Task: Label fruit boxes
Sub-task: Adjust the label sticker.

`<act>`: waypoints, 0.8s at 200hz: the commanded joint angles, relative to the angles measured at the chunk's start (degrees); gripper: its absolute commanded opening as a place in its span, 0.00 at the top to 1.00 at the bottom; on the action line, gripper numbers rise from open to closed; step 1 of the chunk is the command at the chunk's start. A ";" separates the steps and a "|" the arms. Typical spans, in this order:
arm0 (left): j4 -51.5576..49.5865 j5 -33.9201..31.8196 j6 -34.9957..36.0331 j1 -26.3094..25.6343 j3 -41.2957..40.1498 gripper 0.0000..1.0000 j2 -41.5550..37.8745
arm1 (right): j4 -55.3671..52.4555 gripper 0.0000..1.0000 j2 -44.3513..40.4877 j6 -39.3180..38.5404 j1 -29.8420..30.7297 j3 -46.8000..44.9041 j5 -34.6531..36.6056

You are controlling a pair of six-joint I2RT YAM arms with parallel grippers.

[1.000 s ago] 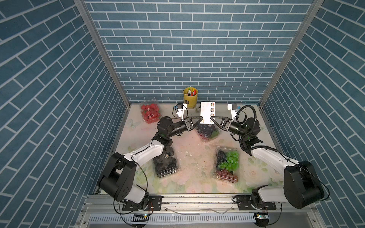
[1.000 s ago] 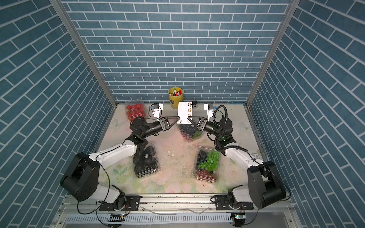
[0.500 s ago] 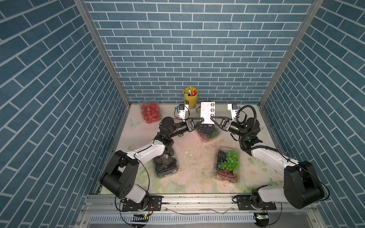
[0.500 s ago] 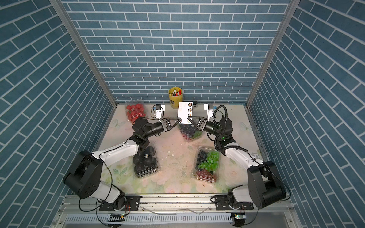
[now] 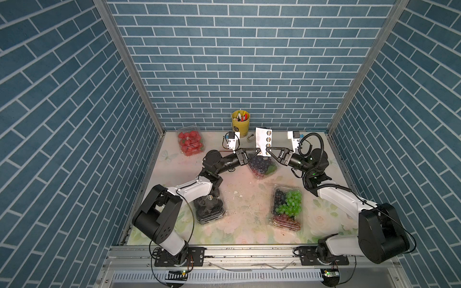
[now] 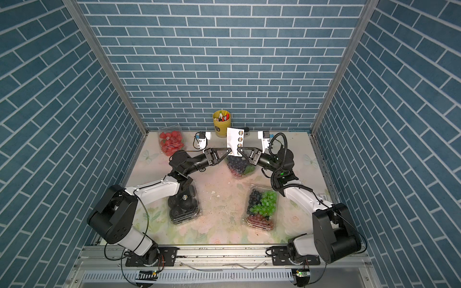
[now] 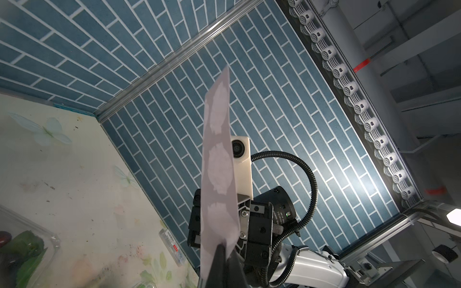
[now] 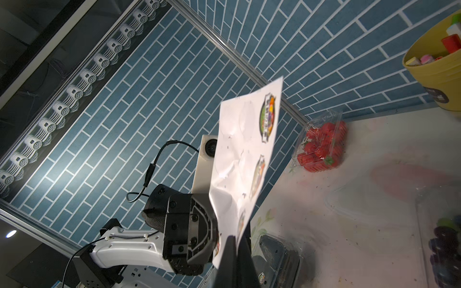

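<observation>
Both top views are bright and even, soft shadow on the bench (image 5: 239, 207) near 9 o'clock. In wrist views a lamp strip (image 7: 350, 88) glares off the brick wall (image 7: 349, 179); the sticker sheet (image 8: 239, 154) blurs

Sticker sheet (image 5: 264, 138) above, perhaps clear of, grape box (image 5: 262, 166); cup (image 5: 240, 121) behind.

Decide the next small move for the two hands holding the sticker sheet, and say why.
Likely, the left hand should ease on toward the right hand, bending the sheet to peel a label: both are shut on the lower edge of the sheet, held upright over the grape box, with stickers on it. Whether it pinches one is unclear.
</observation>
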 commanded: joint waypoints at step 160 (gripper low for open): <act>5.10 1.98 -1.77 -0.45 4.33 1.00 2.15 | 10.67 0.53 0.95 4.92 -0.34 -2.15 -0.70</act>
